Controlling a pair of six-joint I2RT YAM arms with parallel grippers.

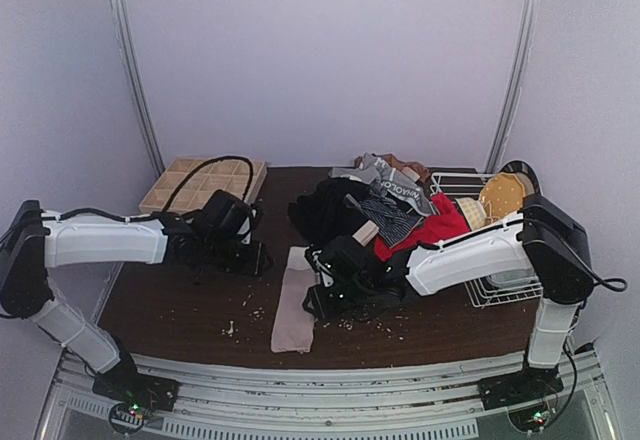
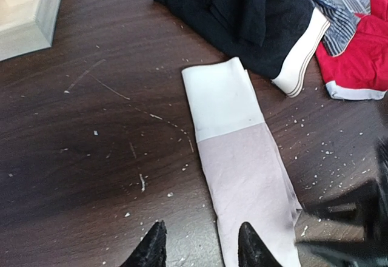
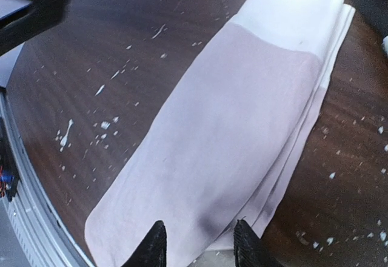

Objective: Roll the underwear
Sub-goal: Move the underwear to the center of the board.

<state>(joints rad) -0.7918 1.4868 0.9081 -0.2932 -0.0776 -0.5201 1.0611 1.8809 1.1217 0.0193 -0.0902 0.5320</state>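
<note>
A pale pink-beige brief [image 1: 294, 300] with a white waistband lies folded into a long strip on the dark table; it also shows in the left wrist view [image 2: 242, 158] and the right wrist view [image 3: 230, 133]. Behind it is a heap: a black brief [image 1: 325, 210], a grey-striped one [image 1: 395, 205] and a red one [image 1: 432, 228]. My left gripper [image 2: 201, 246] is open, low over the table at the strip's left edge. My right gripper [image 3: 199, 246] is open, just above the strip's right side.
A wooden grid tray [image 1: 205, 182] with a black cable across it stands at the back left. A white wire basket [image 1: 490, 250] with a tan round object [image 1: 500, 198] is at the right. White crumbs dot the table [image 1: 200, 310].
</note>
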